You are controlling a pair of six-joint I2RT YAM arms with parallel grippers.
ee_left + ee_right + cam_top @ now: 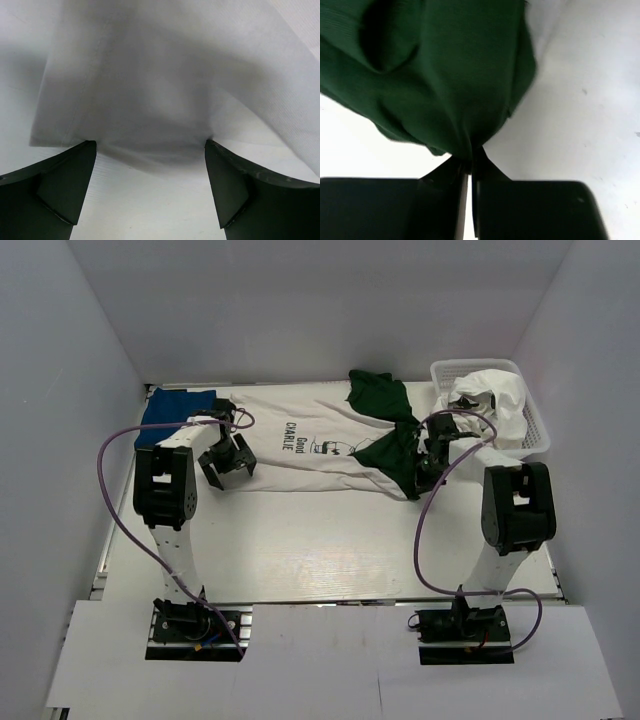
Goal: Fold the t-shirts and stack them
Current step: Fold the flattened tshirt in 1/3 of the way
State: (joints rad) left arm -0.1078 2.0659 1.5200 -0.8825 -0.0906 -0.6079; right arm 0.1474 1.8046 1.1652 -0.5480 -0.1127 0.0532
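The white t-shirt [300,465] with a black cartoon print lies spread across the back half of the table, its hem to the left and its dark green sleeves to the right. My left gripper [232,464] stands open at the hem. In the left wrist view the white hem [150,100] sags between the open fingertips. My right gripper [424,462] is shut on the near green sleeve [395,455], which bunches up from the closed jaws [450,75]. A blue t-shirt [175,408] lies at the back left corner, partly behind my left arm.
A white plastic basket [538,425] holding crumpled white cloth [490,400] stands at the back right, close to my right arm. White walls enclose the table on three sides. Purple cables loop beside both arms.
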